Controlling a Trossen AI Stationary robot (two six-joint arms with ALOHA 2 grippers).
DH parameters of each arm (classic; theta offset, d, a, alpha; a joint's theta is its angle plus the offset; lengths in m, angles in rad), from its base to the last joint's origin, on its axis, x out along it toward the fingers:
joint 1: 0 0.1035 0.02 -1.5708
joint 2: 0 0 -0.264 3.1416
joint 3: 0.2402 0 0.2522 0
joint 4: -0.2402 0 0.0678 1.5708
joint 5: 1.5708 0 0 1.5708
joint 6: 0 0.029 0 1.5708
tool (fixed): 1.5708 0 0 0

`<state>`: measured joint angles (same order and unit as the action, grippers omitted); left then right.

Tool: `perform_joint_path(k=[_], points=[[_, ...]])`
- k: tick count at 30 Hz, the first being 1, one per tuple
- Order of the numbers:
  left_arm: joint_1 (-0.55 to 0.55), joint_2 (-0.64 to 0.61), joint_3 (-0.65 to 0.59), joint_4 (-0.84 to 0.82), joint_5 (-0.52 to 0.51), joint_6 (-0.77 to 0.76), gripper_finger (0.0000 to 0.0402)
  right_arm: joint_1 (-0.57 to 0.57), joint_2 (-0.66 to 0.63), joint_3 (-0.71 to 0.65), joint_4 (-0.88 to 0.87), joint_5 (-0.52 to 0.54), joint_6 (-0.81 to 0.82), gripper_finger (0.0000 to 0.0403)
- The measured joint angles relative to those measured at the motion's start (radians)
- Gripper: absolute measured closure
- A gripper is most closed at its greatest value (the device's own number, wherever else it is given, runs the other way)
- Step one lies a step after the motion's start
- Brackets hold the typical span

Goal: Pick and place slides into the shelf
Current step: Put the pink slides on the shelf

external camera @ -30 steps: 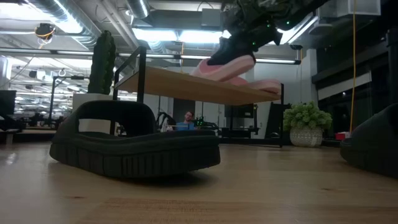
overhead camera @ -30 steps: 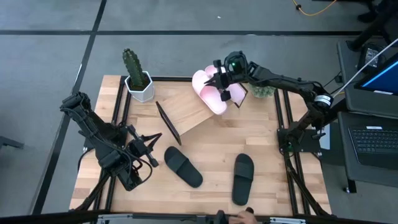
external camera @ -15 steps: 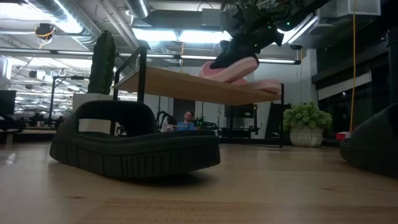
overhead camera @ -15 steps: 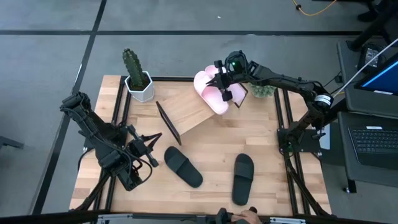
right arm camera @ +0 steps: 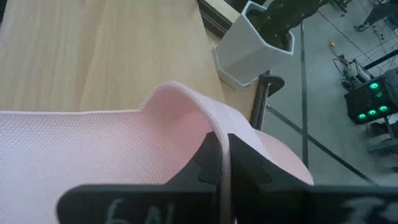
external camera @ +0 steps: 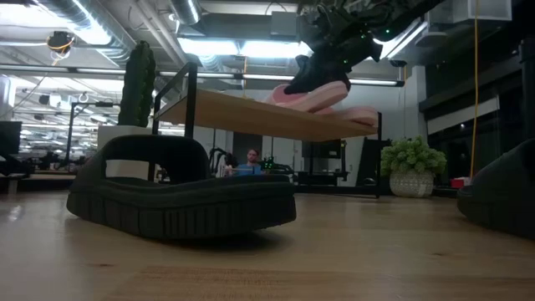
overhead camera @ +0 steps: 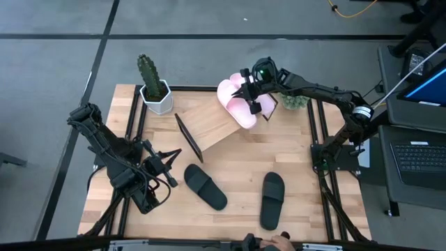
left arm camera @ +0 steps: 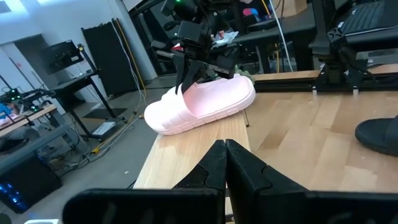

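Note:
Two pale pink slides are on the slanted wooden shelf (overhead camera: 212, 125) at the table's far middle. One pink slide (external camera: 358, 115) lies on the board. My right gripper (overhead camera: 249, 95) is shut on the other pink slide (left arm camera: 200, 106), which is just above and beside the first. Two black slides (overhead camera: 205, 187) (overhead camera: 272, 201) lie sole down on the tabletop near the front. My left gripper (left arm camera: 225, 163) is shut on nothing and hovers over the table's left part, pointing at the shelf. My right gripper pinches the edge of the pink slide's wide strap (right arm camera: 210, 127) between its two fingers. The fingers (left arm camera: 185, 78) slant down onto it from the table's far right. The slide sits tilted over the shelf board. Whether its lower end rests on the board or on the other pink slide, I cannot tell.
A cactus in a white pot (overhead camera: 155, 94) stands at the table's far left corner, close to the shelf. A small green plant (overhead camera: 294, 102) stands at the far right. The shelf's black wire frame (overhead camera: 188, 138) sticks up at its left end. A person's hand (overhead camera: 280, 239) shows at the near edge.
My right gripper, still shut on the pink slide, has barely moved it.

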<state>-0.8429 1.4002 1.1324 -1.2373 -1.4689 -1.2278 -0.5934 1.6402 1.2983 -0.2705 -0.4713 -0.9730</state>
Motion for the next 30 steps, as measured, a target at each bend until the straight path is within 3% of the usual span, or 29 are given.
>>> perform_joint_path(k=[10,19,27,30], points=[[0.000,0.000,0.000,0.000,0.000,0.000,0.0400,0.000,0.000,0.000,-0.019,0.006,0.000,0.0387],[0.000,0.000,0.000,0.000,0.000,0.000,0.0400,0.000,0.000,0.000,-0.021,0.013,0.078,0.0340],[0.000,0.000,0.000,0.000,0.000,0.000,0.0400,-0.001,0.000,0.000,-0.022,0.017,0.078,0.0333],[0.000,0.000,0.000,0.000,0.000,0.000,0.0400,0.001,0.000,0.000,-0.022,0.066,0.077,0.0332]])
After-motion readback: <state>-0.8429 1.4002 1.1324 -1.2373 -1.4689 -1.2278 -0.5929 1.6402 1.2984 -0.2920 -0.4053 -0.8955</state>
